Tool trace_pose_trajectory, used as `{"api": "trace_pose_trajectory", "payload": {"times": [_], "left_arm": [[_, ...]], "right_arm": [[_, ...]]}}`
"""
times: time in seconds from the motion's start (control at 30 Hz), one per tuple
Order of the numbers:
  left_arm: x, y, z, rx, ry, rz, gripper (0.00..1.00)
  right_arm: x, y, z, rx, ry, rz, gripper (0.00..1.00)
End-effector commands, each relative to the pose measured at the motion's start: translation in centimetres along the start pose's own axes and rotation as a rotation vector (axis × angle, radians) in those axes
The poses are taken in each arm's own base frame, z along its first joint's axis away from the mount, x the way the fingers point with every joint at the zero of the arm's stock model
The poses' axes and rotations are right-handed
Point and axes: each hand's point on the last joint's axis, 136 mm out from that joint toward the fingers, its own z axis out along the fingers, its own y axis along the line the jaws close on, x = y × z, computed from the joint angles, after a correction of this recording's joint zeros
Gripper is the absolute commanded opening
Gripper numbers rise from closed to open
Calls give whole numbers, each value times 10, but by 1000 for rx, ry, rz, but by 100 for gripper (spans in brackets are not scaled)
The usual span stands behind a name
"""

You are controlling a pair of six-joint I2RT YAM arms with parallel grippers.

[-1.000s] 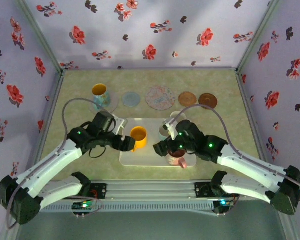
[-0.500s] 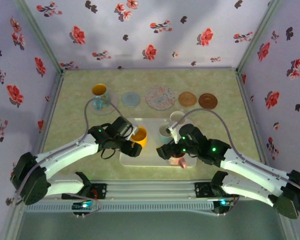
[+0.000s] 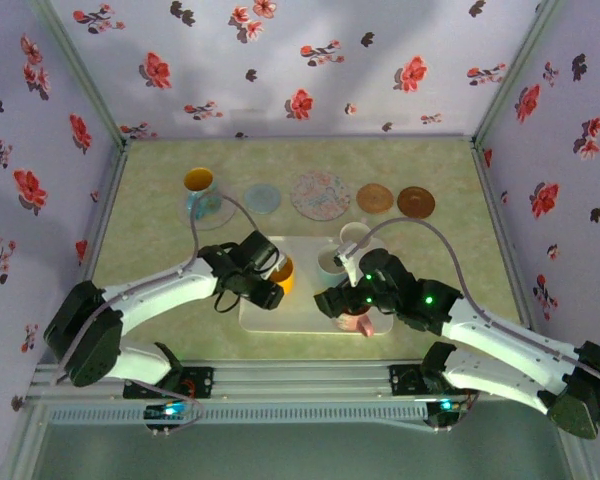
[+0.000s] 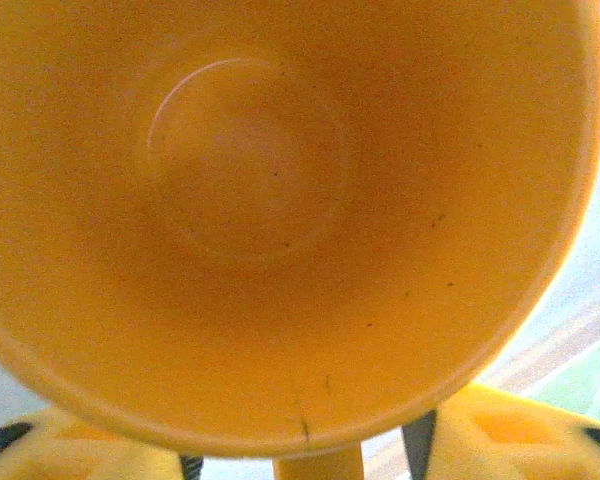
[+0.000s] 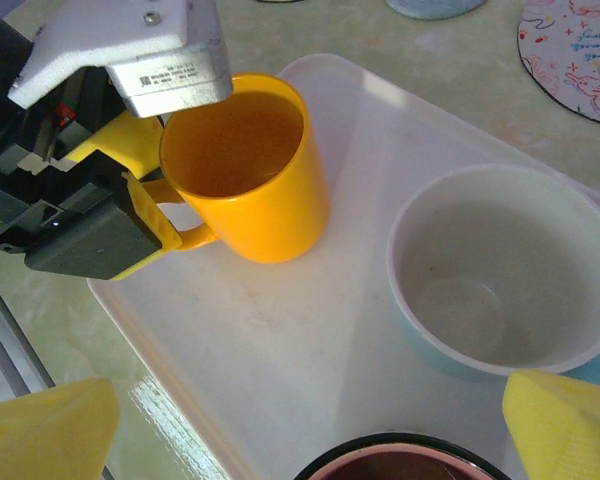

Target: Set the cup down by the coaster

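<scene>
Barely begun: the yellow plastic mug (image 5: 245, 170) stands at 9 o'clock on the white plastic tray (image 5: 310, 330), the round blue coaster (image 3: 263, 198) unreached at 12. The left pincer (image 5: 155, 215) flanks its handle; whether it grips, I cannot tell. The right pincer (image 3: 332, 300) gapes empty.

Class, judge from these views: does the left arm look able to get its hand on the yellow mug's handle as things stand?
Probably yes: the left hand sits at the yellow mug on the tray, its fingers either side of the handle, with nothing but the handle between them.
</scene>
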Motion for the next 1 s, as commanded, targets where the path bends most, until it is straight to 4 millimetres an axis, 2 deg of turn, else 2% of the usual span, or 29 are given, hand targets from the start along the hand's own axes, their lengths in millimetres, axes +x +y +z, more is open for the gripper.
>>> {"api": "trace_pose_trajectory", "payload": {"times": [0.0, 0.3, 0.5, 0.63, 0.77, 0.87, 0.97], "left_arm": [[-8, -4, 0, 2, -8, 34, 50], [-6, -3, 5, -2, 17, 39, 37], [-11, -5, 3, 3, -6, 43, 35], [-15, -5, 1, -1, -18, 41, 26], [-17, -6, 1, 2, -24, 34, 23], [-18, -6, -1, 3, -32, 33, 12], [-18, -4, -2, -5, -44, 25, 10]], "right_arm": [[-4, -2, 1, 16, -29, -22, 100], [-3, -4, 4, 25, -33, -27, 99], [-2, -4, 5, 24, -36, -20, 99], [-6, -4, 3, 27, -44, -28, 99], [-8, -5, 3, 37, -39, -39, 99], [-9, -5, 3, 38, -39, -36, 99], [-12, -4, 3, 36, -48, -34, 99]]}}
